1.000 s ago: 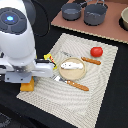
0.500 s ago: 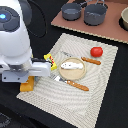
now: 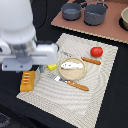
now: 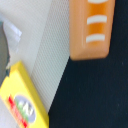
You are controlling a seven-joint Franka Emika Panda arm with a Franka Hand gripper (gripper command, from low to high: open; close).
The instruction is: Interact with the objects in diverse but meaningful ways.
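Orange-brown bread loaf [image 3: 27, 80] lies across the edge of the striped cloth mat [image 3: 95, 92], near the yellow rectangular packet [image 4: 21, 102]; the gripper's opening is hidden.

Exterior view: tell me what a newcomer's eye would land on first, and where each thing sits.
The bulky white robot arm fills the exterior view's left, hanging over the striped placemat's edge. On the mat, a red tomato stands out near its far right, beside a white fish lying on a round wooden plate. An orange-brown bread loaf rests across the mat's left edge.
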